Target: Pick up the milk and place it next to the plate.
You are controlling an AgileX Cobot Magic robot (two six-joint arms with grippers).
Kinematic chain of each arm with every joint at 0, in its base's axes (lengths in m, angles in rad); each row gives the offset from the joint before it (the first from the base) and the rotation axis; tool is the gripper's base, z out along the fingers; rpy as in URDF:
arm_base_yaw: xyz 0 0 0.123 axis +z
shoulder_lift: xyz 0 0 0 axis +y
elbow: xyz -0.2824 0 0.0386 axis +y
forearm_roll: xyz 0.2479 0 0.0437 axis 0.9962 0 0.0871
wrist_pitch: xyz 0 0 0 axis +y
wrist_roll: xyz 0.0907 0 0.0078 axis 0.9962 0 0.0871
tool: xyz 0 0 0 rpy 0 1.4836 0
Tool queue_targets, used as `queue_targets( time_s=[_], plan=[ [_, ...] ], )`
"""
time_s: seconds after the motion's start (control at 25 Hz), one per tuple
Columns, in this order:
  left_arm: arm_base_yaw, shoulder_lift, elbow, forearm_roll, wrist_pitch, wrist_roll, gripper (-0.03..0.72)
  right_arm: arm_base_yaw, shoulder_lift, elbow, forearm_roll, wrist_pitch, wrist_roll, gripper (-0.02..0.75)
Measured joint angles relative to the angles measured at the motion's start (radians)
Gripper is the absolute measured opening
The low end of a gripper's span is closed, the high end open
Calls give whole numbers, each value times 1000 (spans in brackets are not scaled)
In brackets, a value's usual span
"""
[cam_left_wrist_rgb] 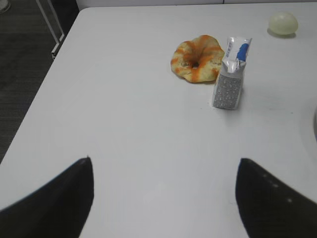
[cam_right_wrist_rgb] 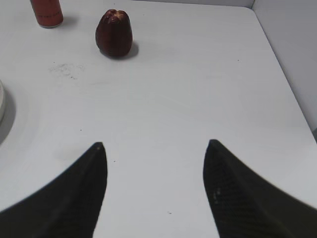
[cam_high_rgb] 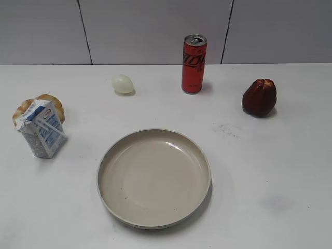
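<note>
We see counter (cam_high_rgb: 270,171) carrying all. Plate (cam_high_rgb: 154,178) sits centre front, bare counter around it — room to set milk down beside it. Milk (cam_high_rgb: 41,129) stands upright far left, just in front of pastry (cam_left_wrist_rgb: 197,58), well apart from plate. Left end effector (cam_left_wrist_rgb: 163,198) spread wide, nearest milk, nothing held. Right end effector (cam_right_wrist_rgb: 154,191) wide too, empty.

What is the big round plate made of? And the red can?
The plate looks like glazed ceramic or hard plastic: smooth beige with a soft shine on its raised rim; the pictures can't settle which. The red can looks like thin painted metal: silver top with a pull-tab opening.
</note>
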Motion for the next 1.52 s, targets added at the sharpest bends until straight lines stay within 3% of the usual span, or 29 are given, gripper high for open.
queue_targets(
  time_s=[0.68, 1.04, 1.32, 1.52],
  plan=[
    [0, 47, -9, -5, -10, 0, 673, 0, 0, 0, 0, 0, 0, 467],
    [0, 486, -81, 0, -362, 11, 666, 0, 0, 0, 0, 0, 0, 467],
    [-6, 1011, -343, -91, -314, 98, 672, 0, 0, 0, 0, 0, 0, 467],
    [-80, 1298, -592, -161, -202, 150, 685, 0, 0, 0, 0, 0, 0, 467]
  ],
)
